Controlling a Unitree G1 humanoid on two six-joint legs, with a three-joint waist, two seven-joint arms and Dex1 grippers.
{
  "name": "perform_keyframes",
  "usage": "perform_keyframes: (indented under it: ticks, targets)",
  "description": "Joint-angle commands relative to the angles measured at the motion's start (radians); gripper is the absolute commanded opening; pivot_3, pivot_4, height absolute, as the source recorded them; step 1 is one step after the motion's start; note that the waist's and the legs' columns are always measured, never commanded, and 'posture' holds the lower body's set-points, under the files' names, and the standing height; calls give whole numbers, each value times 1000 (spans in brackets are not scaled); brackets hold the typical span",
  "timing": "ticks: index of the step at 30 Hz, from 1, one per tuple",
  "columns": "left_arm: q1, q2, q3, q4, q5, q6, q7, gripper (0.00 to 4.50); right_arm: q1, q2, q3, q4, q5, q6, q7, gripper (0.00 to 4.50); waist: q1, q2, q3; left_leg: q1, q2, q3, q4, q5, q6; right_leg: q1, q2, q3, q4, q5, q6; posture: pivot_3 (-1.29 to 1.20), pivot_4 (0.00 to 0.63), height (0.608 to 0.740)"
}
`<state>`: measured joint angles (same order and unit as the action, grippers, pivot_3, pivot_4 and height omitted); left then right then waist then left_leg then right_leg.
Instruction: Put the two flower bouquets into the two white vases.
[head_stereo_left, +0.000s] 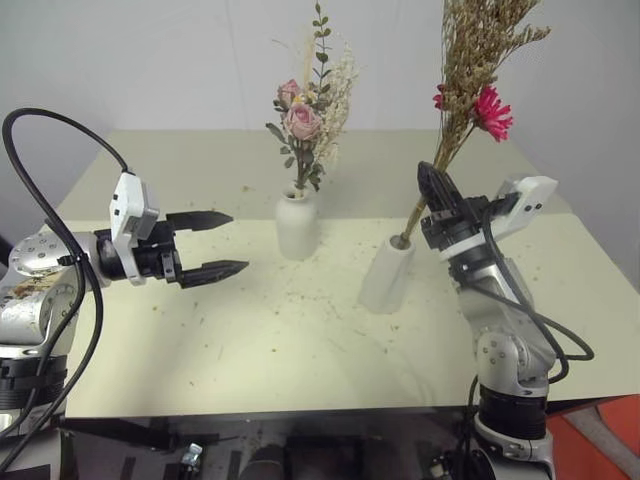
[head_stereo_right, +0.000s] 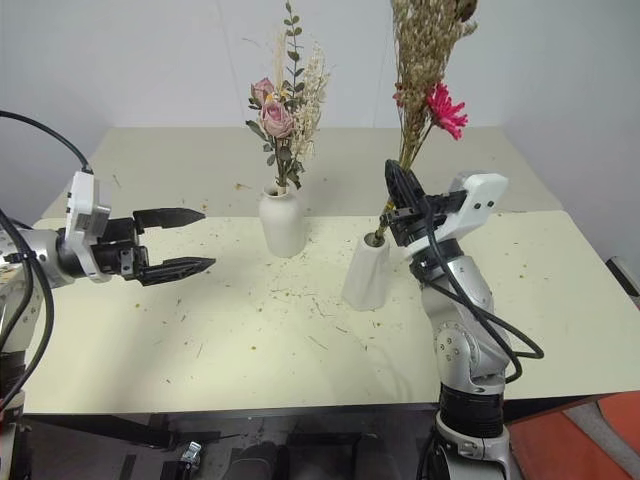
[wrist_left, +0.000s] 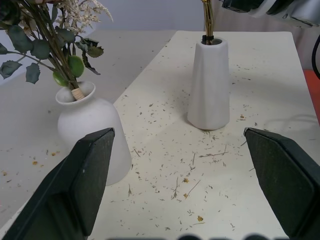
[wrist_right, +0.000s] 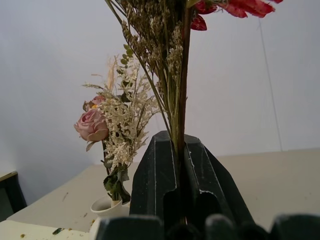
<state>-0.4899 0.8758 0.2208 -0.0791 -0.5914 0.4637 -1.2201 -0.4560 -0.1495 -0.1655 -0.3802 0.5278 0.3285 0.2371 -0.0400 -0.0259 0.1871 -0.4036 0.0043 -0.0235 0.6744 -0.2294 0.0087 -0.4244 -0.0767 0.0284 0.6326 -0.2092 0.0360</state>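
The pale pink rose bouquet (head_stereo_left: 305, 120) stands upright in the rounded white vase (head_stereo_left: 296, 226) at the middle of the table. To its right, the tan grass bouquet with a bright pink flower (head_stereo_left: 490, 110) has its stem ends in the mouth of the tapered white vase (head_stereo_left: 388, 272). My right gripper (head_stereo_left: 431, 182) is shut on those stems just above the vase mouth, and the stems (wrist_right: 181, 115) rise between its fingers (wrist_right: 155, 170). My left gripper (head_stereo_left: 236, 242) hangs open and empty, left of the rounded vase (wrist_left: 87, 122) and apart from it.
Dried flower crumbs (head_stereo_left: 300, 295) litter the cream table (head_stereo_left: 250, 350). The table's front edge (head_stereo_left: 300, 408) runs close below my arms. A pale wall stands behind the table. An orange patch of floor (head_stereo_left: 600, 440) lies at the lower right.
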Motion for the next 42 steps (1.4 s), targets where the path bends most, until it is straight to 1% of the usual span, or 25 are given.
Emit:
perform_keyframes:
  ticks: [1,11,21,24,26,27,29,37,38,42]
  targets:
    - [3,21,38,-37,-22,1,9,4500,14,0,16,-7,-19,-40,13,35,0,0,0,0,0,0,0,0,0,0,0,0,0,0,0,0,150,740]
    - [2,15,30,-42,-24,0,19,4500,74,21,85,3,-97,-123,39,35,-1,0,0,1,0,0,0,0,0,0,0,0,0,0,0,0,150,740]
    - [-2,12,28,-42,-25,-1,26,4500,96,35,99,19,-116,-165,58,35,-1,0,0,1,0,0,0,0,0,0,0,0,0,0,0,0,150,740]
    - [-3,11,27,-42,-25,-2,28,4500,105,38,101,11,-97,-164,73,35,-1,0,0,1,0,0,0,0,0,0,0,0,0,0,0,0,150,740]
    - [-4,10,27,-42,-26,-2,30,4500,114,39,100,-1,-75,-152,88,640,-1,0,0,1,0,0,0,0,0,0,0,0,0,0,0,0,150,740]
    - [-4,9,27,-42,-26,-2,30,4500,118,38,100,-6,-71,-149,92,857,-1,0,0,1,0,0,0,0,0,0,0,0,0,0,0,0,150,740]
    - [-5,7,24,-41,-25,-4,31,4500,132,40,101,-16,-68,-147,92,1509,-1,0,0,1,0,0,0,0,0,0,0,0,0,0,0,0,150,740]
    - [-17,-5,18,-27,-21,-18,31,4500,209,32,122,-74,-85,-137,76,4310,0,0,0,1,0,0,0,0,0,0,0,0,0,0,0,0,150,740]
    - [-19,-5,16,-26,-18,-17,32,4500,226,28,124,-86,-88,-136,75,4486,0,0,0,1,0,0,0,0,0,0,0,0,0,0,0,0,150,740]
    - [-22,-3,16,-25,-18,-13,34,4500,299,4,107,-143,-68,-120,76,4486,1,0,0,1,0,0,0,0,0,0,0,0,0,0,0,0,150,740]
